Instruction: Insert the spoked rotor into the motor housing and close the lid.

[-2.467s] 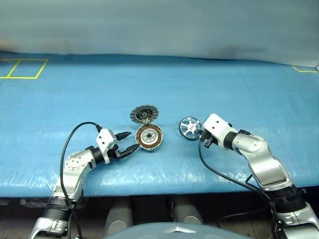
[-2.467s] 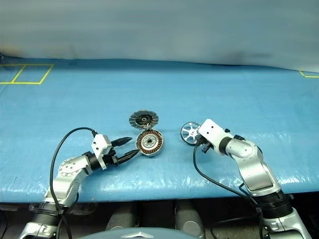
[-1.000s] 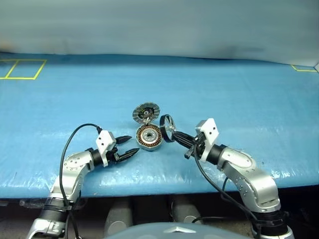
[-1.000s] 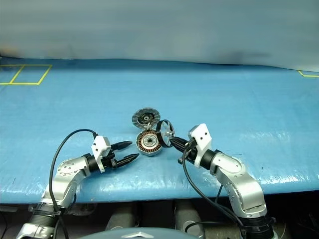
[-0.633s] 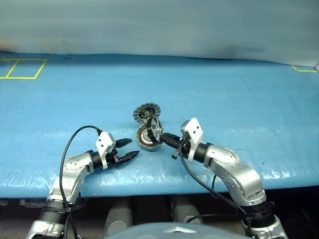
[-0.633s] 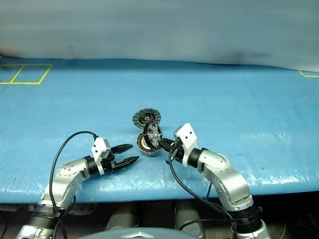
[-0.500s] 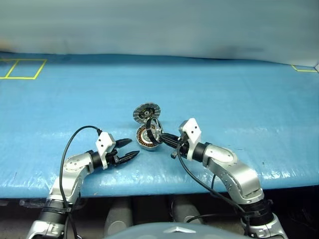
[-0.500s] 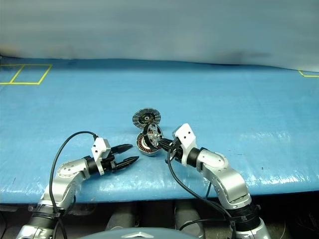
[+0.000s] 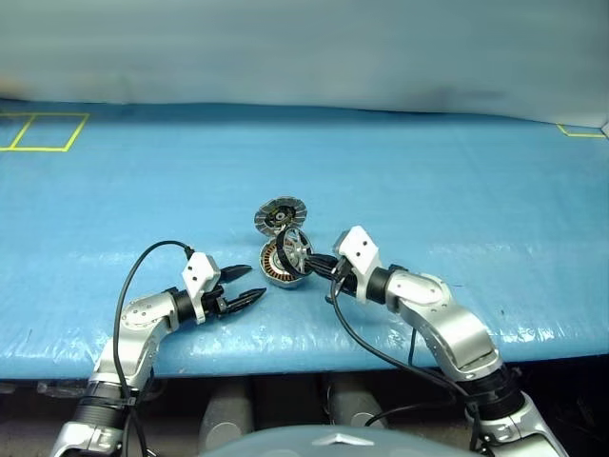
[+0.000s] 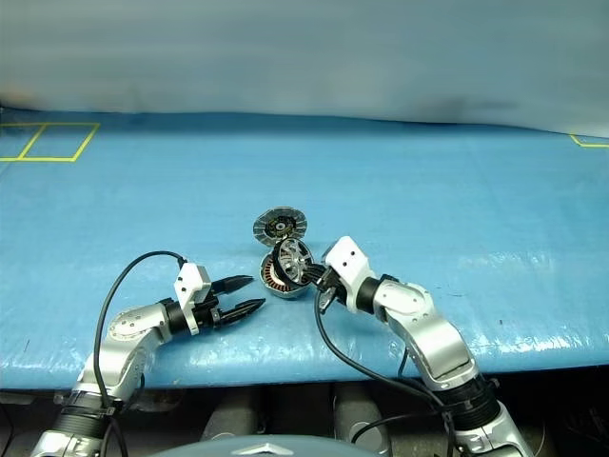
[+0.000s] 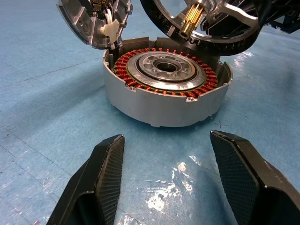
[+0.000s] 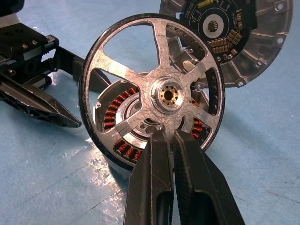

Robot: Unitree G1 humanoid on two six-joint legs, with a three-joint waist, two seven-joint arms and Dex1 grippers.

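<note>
The motor housing (image 9: 282, 266), a grey cup with copper windings (image 11: 166, 77), sits on the blue table. Its lid (image 9: 278, 215) stands open at the far rim, ribbed face with a dark centre toward me. My right gripper (image 12: 169, 139) is shut on a spoke of the spoked rotor (image 12: 152, 91). The rotor (image 10: 290, 259) is tilted on edge just above the housing's right side, hub pointing toward the housing. My left gripper (image 9: 254, 283) is open, low over the table just left of the housing, with nothing between its fingers (image 11: 107, 171).
Blue padded cover (image 9: 428, 190) spans the table; its front edge (image 9: 304, 354) runs beneath both arms. Yellow tape marks lie at the far left (image 9: 43, 131) and far right (image 9: 580, 132). A black cable (image 9: 128, 286) loops off the left wrist.
My right gripper has carried the rotor left from beside the housing to over its right side, rolling the rotor as it went. The left gripper has stayed put.
</note>
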